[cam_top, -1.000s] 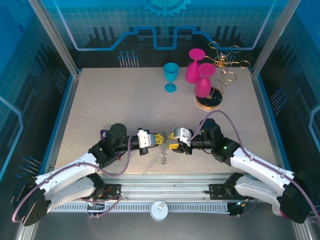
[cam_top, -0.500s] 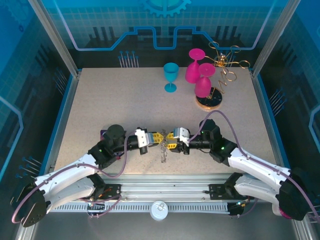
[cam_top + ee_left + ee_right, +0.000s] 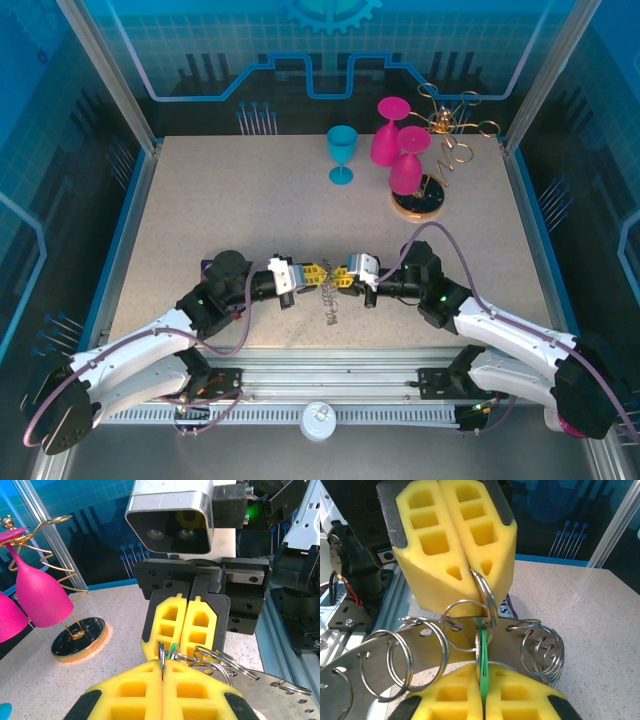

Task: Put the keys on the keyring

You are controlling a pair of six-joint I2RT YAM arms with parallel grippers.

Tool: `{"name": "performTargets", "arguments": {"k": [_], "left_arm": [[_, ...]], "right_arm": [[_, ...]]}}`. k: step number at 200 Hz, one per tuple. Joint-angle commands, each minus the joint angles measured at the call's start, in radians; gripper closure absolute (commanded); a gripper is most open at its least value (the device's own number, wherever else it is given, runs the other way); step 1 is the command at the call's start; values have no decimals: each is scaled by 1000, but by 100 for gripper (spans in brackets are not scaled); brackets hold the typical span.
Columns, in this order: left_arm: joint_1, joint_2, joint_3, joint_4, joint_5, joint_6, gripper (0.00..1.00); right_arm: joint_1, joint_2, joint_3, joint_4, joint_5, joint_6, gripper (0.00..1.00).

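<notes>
Above the table's front middle my two grippers meet tip to tip. My left gripper (image 3: pixel 320 274) (image 3: pixel 163 666) is shut on a silvery wire loop (image 3: pixel 162 654) (image 3: pixel 486 592) of the keyring. The keyring (image 3: pixel 329 304), a flat grey plate (image 3: pixel 427 652) (image 3: pixel 272 695) with holes and several wire loops, hangs between the grippers. My right gripper (image 3: pixel 337 281) (image 3: pixel 482 672) is shut on the green-headed key (image 3: pixel 483 652) (image 3: pixel 173 649). The key stands edge-on against that pinched loop. I cannot tell whether it is threaded on.
A teal glass (image 3: pixel 341 153) and two pink glasses (image 3: pixel 397 140) stand at the back. Beside them is a gold wire stand (image 3: pixel 447 135) on a dark round base (image 3: pixel 419 200) (image 3: pixel 79 638). A purple packet (image 3: pixel 507 607) lies on the table under the left arm.
My right gripper has shut on the green key. It has edged left, up against the left gripper's tips. The left gripper has kept its hold on the loop.
</notes>
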Motion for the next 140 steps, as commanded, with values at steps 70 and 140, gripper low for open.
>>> {"name": "performTargets", "arguments": {"k": [70, 140], "left_arm": [[1, -46, 23, -66, 72, 34, 100], [0, -35, 24, 16, 90, 1, 100]], "right_arm": [[-60, -100, 131, -420, -6, -171, 100], [-40, 32, 212, -543, -71, -215, 100]]}}
